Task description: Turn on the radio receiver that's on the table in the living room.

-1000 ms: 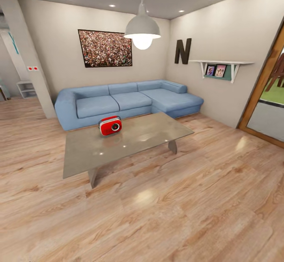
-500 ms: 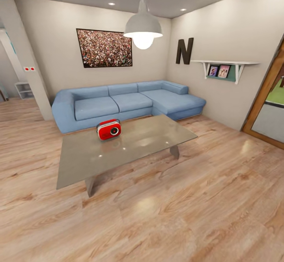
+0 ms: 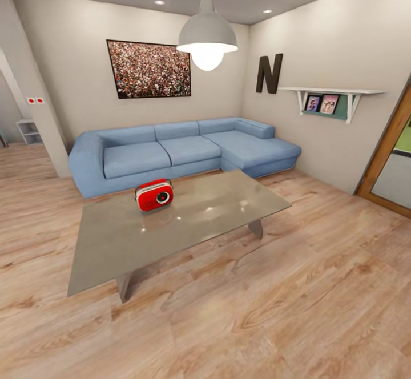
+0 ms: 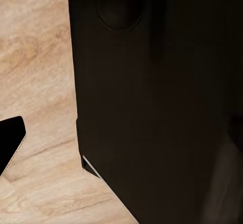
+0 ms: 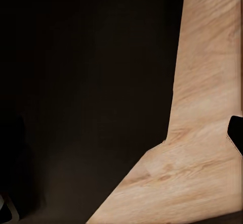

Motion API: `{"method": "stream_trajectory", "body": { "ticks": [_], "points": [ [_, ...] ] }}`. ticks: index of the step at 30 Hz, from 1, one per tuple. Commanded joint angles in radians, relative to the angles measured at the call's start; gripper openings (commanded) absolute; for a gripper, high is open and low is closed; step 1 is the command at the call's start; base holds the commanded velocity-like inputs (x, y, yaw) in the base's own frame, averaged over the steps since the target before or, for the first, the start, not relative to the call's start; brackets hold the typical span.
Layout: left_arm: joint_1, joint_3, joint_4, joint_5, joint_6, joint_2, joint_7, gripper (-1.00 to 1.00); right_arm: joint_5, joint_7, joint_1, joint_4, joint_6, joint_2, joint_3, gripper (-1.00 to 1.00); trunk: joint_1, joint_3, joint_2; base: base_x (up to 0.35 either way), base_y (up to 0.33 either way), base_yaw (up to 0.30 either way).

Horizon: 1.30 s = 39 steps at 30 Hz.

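Small red rounded radio receiver [image 3: 154, 195] sits ahead-left on glossy grey-brown low table [image 3: 228, 208], dial facing robot; pincer state cannot be told.

The radio receiver [image 3: 154, 194] was red with pale trim on the glossy grey-brown table [image 3: 114, 242]. The sofa [image 3: 182, 150] was light blue, the floor [image 3: 285, 310] light wood-grained plank. The framed picture [image 3: 148, 69] showed a speckled crowd pattern.
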Motion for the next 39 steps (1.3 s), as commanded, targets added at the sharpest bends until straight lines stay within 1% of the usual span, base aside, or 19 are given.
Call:
{"method": "stream_trajectory", "body": {
  "ticks": [1, 39],
  "points": [
    [0.000, 0.000, 0.000, 0.000, 0.000, 0.000, 0.000, 1.00, 0.000, 0.000, 0.000, 0.000, 0.000, 0.000, 0.000, 1.00, 0.000, 0.000, 0.000, 0.323, 0.000, 0.000],
    [0.000, 0.000, 0.000, 0.000, 0.000, 0.001, 0.000, 1.00, 0.000, 0.000, 0.000, 0.000, 0.000, 0.001, 0.000, 1.00, 0.000, 0.000, 0.000, 0.313, 0.000, 0.000]
  ]
}}
